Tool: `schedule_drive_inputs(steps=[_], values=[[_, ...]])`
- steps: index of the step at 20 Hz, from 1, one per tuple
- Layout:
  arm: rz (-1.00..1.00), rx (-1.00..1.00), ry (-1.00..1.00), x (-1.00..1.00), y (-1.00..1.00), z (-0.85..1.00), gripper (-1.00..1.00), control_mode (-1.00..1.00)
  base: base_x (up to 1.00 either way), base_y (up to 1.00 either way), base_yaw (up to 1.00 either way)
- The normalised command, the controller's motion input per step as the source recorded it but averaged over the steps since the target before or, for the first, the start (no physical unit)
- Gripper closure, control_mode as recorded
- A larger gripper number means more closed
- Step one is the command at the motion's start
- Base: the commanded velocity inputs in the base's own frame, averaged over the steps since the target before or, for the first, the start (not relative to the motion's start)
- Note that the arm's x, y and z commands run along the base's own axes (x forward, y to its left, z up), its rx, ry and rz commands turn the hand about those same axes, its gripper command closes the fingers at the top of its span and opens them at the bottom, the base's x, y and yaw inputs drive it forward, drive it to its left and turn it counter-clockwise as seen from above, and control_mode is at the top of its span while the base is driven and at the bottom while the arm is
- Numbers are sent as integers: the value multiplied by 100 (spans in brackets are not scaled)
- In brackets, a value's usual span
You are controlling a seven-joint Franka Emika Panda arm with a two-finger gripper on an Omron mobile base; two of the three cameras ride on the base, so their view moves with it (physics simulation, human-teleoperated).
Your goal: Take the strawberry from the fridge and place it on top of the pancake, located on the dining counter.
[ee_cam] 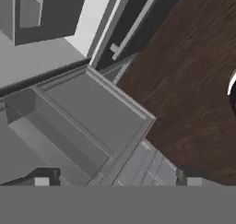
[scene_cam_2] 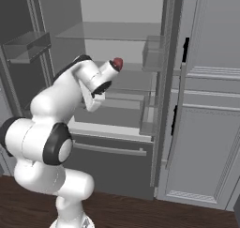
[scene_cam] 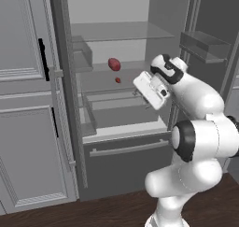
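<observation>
Standing open across the middle of both base views, the fridge (scene_cam: pixel 121 128) shows pale glass shelves, and the white arm's tool (scene_cam: pixel 148 91) sits at centre right of the left base view, just in front of the shelves. The strawberry (scene_cam: pixel 114 64), a small red fruit, rests on a shelf up and left of it, well apart. I cannot tell how wide the tool stands; reaching blind, with its camera aimed down at the floor, it could knock the berry deeper.
</observation>
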Motion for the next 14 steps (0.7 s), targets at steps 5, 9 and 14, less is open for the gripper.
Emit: schedule_drive_inputs(steps=[5, 9, 14], values=[[45, -74, -56, -82, -44, -20, -100, -100, 0, 0, 0], [37, -52, -52, -100, -3, -9, -100, -100, 0, 0, 0], [31, -10, -12, -96, 3, -6, -100, -100, 0, 0, 0]])
